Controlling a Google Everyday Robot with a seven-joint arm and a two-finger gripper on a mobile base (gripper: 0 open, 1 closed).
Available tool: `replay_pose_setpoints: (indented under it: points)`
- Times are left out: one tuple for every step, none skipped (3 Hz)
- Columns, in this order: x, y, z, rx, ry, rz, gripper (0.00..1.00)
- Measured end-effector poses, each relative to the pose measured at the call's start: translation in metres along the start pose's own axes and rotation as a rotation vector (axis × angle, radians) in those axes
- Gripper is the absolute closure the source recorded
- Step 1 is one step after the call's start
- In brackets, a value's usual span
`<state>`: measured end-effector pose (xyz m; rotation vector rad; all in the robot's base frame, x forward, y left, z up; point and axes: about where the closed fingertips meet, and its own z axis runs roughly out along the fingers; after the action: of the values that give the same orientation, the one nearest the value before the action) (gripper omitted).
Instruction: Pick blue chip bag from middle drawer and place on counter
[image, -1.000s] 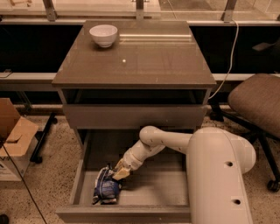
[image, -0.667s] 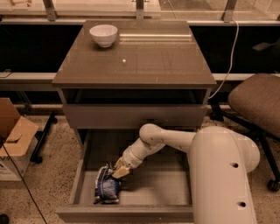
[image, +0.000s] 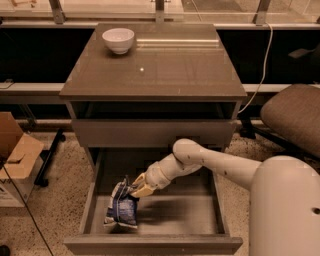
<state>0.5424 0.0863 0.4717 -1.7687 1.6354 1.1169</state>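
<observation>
The blue chip bag (image: 121, 205) is a crumpled dark-blue foil bag with white patches. It stands upright over the left part of the open middle drawer (image: 165, 212), its top pinched in my gripper (image: 137, 189). My gripper is shut on the bag's upper edge, at the end of the white arm reaching in from the right. The bag's bottom is at or just above the drawer floor; I cannot tell which. The counter (image: 175, 70) is the glossy grey-brown cabinet top above.
A white bowl (image: 118, 39) sits at the counter's back left. A closed drawer front (image: 152, 132) is above the open drawer. A cardboard box (image: 15, 160) stands on the floor at left, an office chair (image: 295, 120) at right.
The bag lay flat on the drawer floor earlier; now it hangs upright, raised by my gripper, which has moved up slightly.
</observation>
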Motion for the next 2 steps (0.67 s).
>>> replay_pose_setpoints:
  points:
    - [-0.018, 0.017, -0.034, 0.044, -0.099, -0.103, 1.00]
    - [-0.032, 0.035, -0.070, 0.088, -0.143, -0.179, 1.00]
